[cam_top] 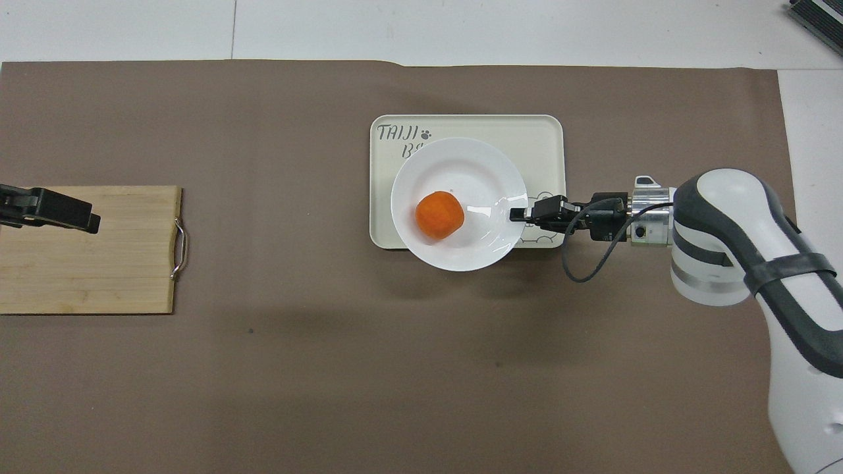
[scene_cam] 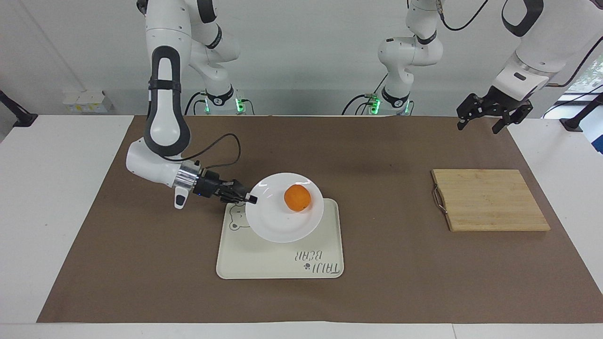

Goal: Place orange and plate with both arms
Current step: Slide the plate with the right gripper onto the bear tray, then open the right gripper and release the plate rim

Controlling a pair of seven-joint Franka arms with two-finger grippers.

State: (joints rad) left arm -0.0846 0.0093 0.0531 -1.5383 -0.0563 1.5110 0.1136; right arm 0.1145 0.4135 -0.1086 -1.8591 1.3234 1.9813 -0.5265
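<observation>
We are seeing a bright orange fruit, the orange [scene_cam: 297, 197], on a glossy plain white plate [scene_cam: 275, 226]. Under it we are looking at a cream tray [scene_cam: 325, 235] showing grey lettering and a grey bear drawing. We are seeing a pale wooden board [scene_cam: 490, 200] striped with lengthwise slats and carrying a silver metal handle. A brown mat [scene_cam: 141, 259] is covering a white table [scene_cam: 42, 212]. The arms are showing white shells with dark bands, and both grippers, right gripper [scene_cam: 251, 199] and left gripper [scene_cam: 485, 115], are looking black.
</observation>
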